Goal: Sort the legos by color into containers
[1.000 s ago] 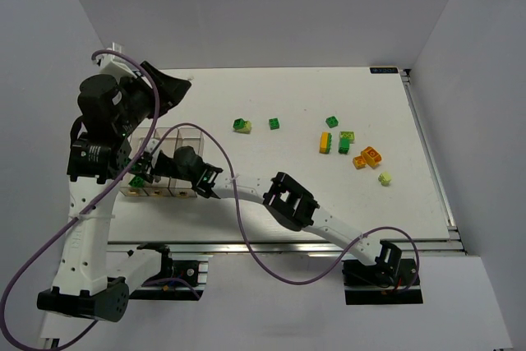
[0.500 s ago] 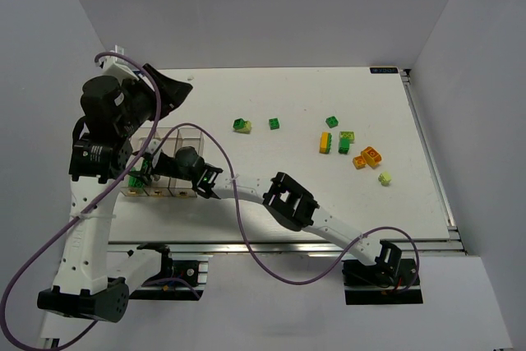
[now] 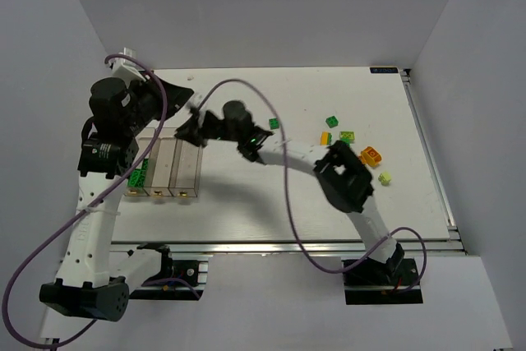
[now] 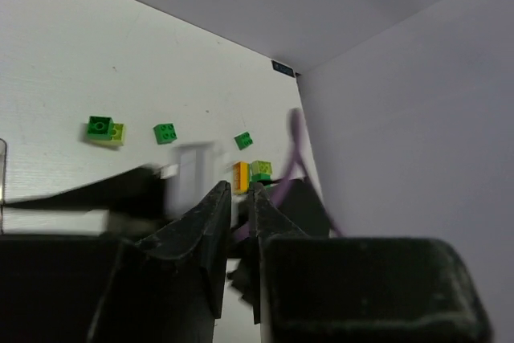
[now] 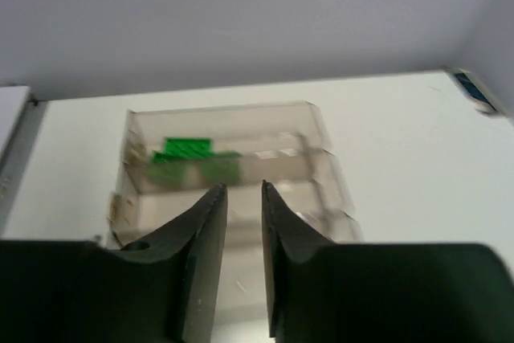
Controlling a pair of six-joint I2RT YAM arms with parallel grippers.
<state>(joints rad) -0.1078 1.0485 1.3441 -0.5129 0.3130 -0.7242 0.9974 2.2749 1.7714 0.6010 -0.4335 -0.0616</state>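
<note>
The three joined clear containers [image 3: 164,166] stand at the table's left. The leftmost one holds a dark green lego [image 3: 138,177], which also shows in the far bin in the right wrist view [image 5: 186,149]. My left gripper [image 3: 187,100] hovers above and behind the bins, its jaws a narrow gap apart and empty [image 4: 241,186]. My right gripper [image 3: 187,132] hangs over the bins' far right corner, jaws slightly apart and empty [image 5: 244,188], facing the containers [image 5: 225,118]. Loose legos lie to the right: green [image 3: 274,123], green [image 3: 332,122], orange [image 3: 325,141], orange [image 3: 370,156], pale yellow-green [image 3: 384,178].
The right arm [image 3: 288,154] stretches across the table's middle with its purple cable looping above. A green and yellow-green pair [image 4: 104,128] lies behind it. A yellow-green and green pair [image 3: 346,140] lies beside the orange brick. White walls enclose the table on three sides.
The left gripper closed its jaws to a narrow gap and sank slightly. The right gripper lifted from the bins and swung away toward the table's far side.
</note>
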